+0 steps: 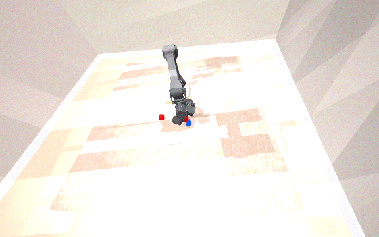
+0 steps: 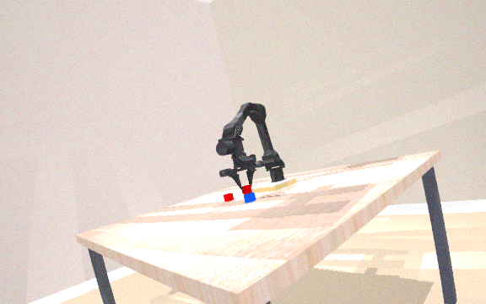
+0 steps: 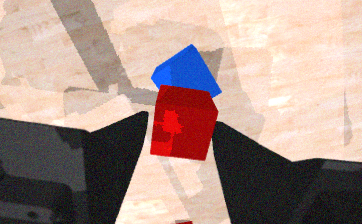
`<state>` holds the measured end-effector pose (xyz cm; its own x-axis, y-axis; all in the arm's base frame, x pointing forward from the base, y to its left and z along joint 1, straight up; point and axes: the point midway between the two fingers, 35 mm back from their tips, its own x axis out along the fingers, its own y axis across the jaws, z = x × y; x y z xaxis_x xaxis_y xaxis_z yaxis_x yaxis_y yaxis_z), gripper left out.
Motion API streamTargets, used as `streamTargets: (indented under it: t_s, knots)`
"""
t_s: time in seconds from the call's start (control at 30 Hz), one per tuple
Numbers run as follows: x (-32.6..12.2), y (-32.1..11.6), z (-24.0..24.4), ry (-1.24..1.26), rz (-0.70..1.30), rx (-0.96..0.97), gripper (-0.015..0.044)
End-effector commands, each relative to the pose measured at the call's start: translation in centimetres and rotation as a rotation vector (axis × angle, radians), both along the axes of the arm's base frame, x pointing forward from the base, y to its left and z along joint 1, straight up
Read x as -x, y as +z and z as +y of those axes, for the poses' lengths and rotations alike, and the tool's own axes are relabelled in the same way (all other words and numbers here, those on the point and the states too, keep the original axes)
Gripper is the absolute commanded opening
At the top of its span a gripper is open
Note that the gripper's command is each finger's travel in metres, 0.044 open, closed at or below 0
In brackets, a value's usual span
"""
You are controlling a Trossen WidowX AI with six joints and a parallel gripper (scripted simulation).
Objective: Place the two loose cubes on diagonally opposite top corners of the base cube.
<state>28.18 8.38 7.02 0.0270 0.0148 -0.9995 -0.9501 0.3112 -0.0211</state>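
Observation:
The blue base cube (image 1: 189, 122) (image 2: 250, 198) (image 3: 189, 70) stands on the table. One red cube (image 1: 185, 119) (image 2: 246, 189) (image 3: 184, 125) sits on its top, looking level and offset toward the arm; it hides part of the blue top in the wrist view. My gripper (image 2: 245, 186) (image 3: 181, 123) is slightly open, its fingers on either side of this red cube, with a thin gap showing at the left finger. The other red cube (image 1: 161, 117) (image 2: 228, 197) lies on the table to the left in the top and exterior views; its edge (image 3: 184, 222) shows at the wrist view's bottom.
The arm (image 1: 174, 70) (image 2: 263, 133) reaches over from its base at the back. A pale yellow angled strip (image 2: 286, 184) lies on the table (image 2: 184, 241) near the arm's base. Shadows cross the wood around the cubes.

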Motion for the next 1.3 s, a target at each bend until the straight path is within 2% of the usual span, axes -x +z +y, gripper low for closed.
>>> streamTargets:
  t_s: [0.0,0.77,0.8,0.87,1.27]
  knots:
    - [0.0,0.8,0.0,0.000,-0.003,-0.001,0.0205]
    - [0.0,3.0,0.0,0.000,-0.003,-0.001,0.0205]
    - [0.0,2.7,-0.1,-0.012,0.001,0.000,0.0231]
    - [-0.1,2.8,-0.8,-0.108,0.002,-0.002,0.0265]
    - [-0.5,4.2,-7.0,-0.980,0.010,-0.021,0.0265]
